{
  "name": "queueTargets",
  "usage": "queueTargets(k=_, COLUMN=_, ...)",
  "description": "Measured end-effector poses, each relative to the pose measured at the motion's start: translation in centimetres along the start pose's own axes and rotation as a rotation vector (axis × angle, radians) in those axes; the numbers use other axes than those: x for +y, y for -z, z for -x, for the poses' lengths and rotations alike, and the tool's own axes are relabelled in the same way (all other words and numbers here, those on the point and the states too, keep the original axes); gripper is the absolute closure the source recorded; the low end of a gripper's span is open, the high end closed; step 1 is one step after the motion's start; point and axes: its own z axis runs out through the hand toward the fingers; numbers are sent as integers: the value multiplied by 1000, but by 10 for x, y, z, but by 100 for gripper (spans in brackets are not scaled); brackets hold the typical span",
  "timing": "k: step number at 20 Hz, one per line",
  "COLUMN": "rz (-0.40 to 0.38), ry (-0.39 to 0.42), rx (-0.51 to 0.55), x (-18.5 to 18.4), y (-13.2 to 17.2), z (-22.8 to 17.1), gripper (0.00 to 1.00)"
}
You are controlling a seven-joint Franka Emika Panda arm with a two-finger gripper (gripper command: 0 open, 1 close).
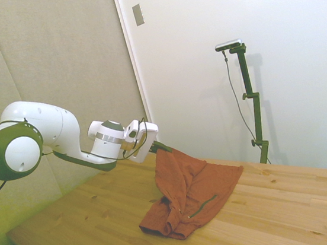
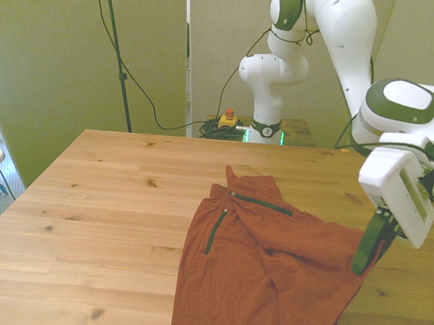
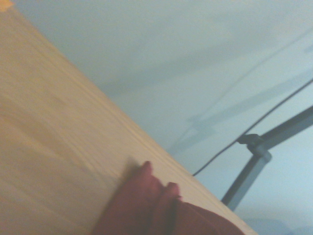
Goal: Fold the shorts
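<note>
The end effector (image 2: 364, 252) is pinched on one edge of the shorts (image 2: 268, 269), lifting it off the worktop (image 2: 104, 197) at the front view's right; the rest drapes to the wood. Cloth appears light, limp and crease-prone; a hem or corner seems the soundest hold

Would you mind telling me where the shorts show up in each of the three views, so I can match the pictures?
Side view: the shorts sit mid-table, one edge lifted toward the gripper.
Front view: they spread from the picture's middle down to its bottom edge, the raised edge at the front view's right.
Wrist view: only a blurred red corner shows at the frame's edge.
Shared landmark: the wooden table beneath them.
</note>
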Motion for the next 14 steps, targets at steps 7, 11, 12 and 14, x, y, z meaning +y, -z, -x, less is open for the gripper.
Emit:
queueTargets(k=7, rz=66, ry=-75, rx=1, x=94, y=-60, z=-42, gripper=100)
queueTargets(k=11, rz=93, ry=-120, rx=-35, x=126, y=-103, z=-48, gripper=100)
queueTargets(k=12, rz=93, ry=-139, rx=-47, x=130, y=-115, z=-49, gripper=0)
queueTargets(k=14, rz=64, ry=-199, rx=-108, x=137, y=-140, z=-47, gripper=0)
